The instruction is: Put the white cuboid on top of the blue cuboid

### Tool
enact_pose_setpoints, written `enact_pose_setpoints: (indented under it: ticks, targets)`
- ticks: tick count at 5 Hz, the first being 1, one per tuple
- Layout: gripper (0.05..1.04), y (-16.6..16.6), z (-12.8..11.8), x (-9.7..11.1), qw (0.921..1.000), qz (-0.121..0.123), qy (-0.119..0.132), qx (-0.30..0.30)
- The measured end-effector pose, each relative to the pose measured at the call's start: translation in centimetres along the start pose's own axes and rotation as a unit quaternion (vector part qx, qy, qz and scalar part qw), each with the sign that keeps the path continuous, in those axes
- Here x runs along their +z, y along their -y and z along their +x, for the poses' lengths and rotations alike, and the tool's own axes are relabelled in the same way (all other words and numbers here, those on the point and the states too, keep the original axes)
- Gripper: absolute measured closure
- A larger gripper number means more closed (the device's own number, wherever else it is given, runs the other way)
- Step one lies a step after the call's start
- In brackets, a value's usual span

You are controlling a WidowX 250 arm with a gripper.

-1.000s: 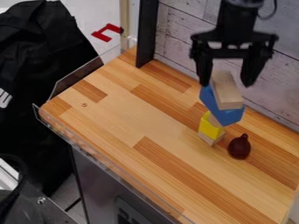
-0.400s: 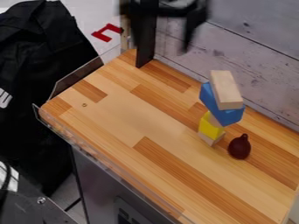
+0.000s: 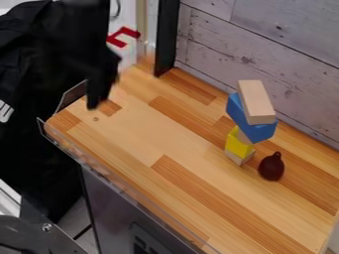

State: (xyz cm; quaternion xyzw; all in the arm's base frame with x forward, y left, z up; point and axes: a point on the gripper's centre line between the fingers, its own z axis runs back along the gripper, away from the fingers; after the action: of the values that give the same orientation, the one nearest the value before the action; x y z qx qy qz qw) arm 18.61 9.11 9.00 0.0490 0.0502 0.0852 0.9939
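The black gripper [image 3: 101,84] has swung away from the stack to the upper-left short edge of the bench [image 3: 165,134]; whether it is open or closed I cannot tell. The blue cuboid [image 3: 259,132] stays near the wall-side edge, with the white cuboid [image 3: 257,101] still on top. The yellow block [image 3: 237,146] below and dark red pear-shaped thing [image 3: 271,167] beside it haven't moved.

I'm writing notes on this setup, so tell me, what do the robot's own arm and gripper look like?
The arm is black, and so is the tool at its end, whose lower part is slim and angular. What looks like a thin, curved cable shows beside the arm near the top edge. I can't make out any markings.
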Motion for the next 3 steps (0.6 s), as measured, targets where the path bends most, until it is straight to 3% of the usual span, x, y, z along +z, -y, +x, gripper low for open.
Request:
enact_pose_setpoints:
  ticks: [1, 2, 3]
  targets:
    - [0.083, 1.0, 1.1, -1.4, 0.9989, -0.004, 0.035, -0.032]
    - [0.083, 4.3, 2.7, -2.7, 0.9944, -0.022, 0.044, -0.094]
    - [0.083, 6.9, 4.0, -1.9, 0.9892, -0.027, 0.07, -0.126]
